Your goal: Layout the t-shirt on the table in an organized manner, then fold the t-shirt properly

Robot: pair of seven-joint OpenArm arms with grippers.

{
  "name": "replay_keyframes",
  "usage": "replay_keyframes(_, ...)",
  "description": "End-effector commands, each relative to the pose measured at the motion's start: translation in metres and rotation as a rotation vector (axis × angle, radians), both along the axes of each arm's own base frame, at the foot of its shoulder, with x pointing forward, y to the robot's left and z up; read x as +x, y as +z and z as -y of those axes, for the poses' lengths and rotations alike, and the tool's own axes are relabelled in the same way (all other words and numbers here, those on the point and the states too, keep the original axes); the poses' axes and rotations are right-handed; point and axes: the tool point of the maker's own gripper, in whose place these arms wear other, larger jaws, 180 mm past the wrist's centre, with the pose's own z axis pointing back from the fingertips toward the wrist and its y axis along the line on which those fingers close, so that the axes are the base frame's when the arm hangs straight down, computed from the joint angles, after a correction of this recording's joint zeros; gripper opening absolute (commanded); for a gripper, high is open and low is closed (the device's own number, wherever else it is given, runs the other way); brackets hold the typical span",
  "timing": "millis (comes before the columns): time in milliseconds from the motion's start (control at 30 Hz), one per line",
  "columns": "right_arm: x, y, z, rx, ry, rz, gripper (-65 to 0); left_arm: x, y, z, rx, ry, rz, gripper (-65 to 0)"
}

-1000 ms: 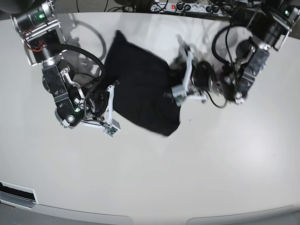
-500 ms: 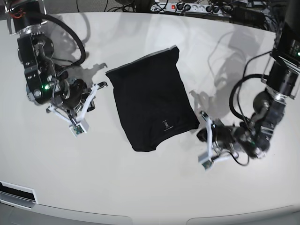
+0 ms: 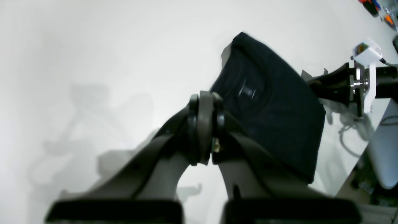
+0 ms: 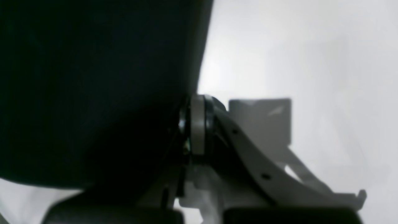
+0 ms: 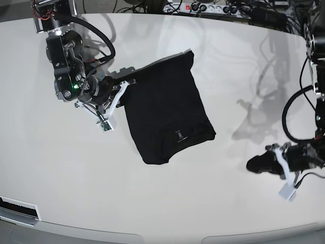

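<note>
t-shirt [image 5: 167, 114] folded into a compact black rectangle, lying flat mid tabletop [image 5: 152, 203], small grey logo mark facing up near its front end. right end effector [image 5: 123, 87] is at the shirt's rear left edge, jaws pressed together; wrist view shows it right against the fabric edge, can't tell if any cloth is pinched. left end effector [image 5: 254, 164] is raised high over bare tabletop, well apart from the shirt, jaws pressed together, nothing in them. power strip [image 5: 203, 8] and cables along the far edge.
</note>
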Motion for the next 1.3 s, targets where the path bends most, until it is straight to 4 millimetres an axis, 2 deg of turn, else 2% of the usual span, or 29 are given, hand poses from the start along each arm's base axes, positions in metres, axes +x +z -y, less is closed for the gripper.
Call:
replay_keyframes(0,-0.004,0.000,-0.003,0.001,0.025,-0.013,-65.0,0.004,0.016,-0.003,-0.033,0.003,0.047,-65.0)
replay_keyframes(167,-0.033,0.003,-0.022,0.077,0.066,-0.067,-65.0,-0.026,-0.019,-0.002,-0.047,0.005,-0.048,-65.0)
replay_keyframes(267,-0.050,0.009,-0.026,0.082,0.067,-0.059,-65.0,-0.047,-0.040,-0.004,-0.044,0.008,-0.108,-65.0)
replay_keyframes(433,-0.072,0.028,-0.031,0.089,0.064,-0.038,-65.0,-0.069,-0.054,0.003,-0.109,0.011,-0.163,-65.0)
replay_keyframes(533,-0.070,0.039,-0.033,0.097,0.055,-0.004,-65.0,-0.073,-0.055,0.005,-0.135,0.013,-0.172,-65.0)
replay_keyframes(633,-0.057,0.058,-0.031,0.100,0.000,0.048,-65.0,-0.084,-0.057,0.011,-0.173,-0.006,-0.210,-65.0)
replay_keyframes(767,-0.054,0.101,-0.036,0.209,-0.003,0.138,-65.0,-0.109,-0.052,0.027,-0.285,-0.071,-0.293,-65.0)
replay_keyframes(900,-0.080,0.155,-0.043,0.444,0.115,0.205,-65.0,-0.144,-0.055,0.040,-0.297,-0.145,-0.349,-65.0)
replay_keyframes(967,-0.094,0.173,-0.037,0.550,0.141,0.206,-65.0,-0.163,-0.054,0.046,-0.289,-0.170,-0.349,-65.0)
replay_keyframes(1100,-0.119,0.178,-0.011,0.636,0.074,0.109,-65.0,-0.200,-0.042,0.055,-0.270,-0.209,-0.321,-65.0)
replay_keyframes(1267,-0.149,0.179,0.018,0.637,0.002,0.038,-65.0,-0.248,-0.022,0.064,-0.228,-0.260,-0.294,-65.0)
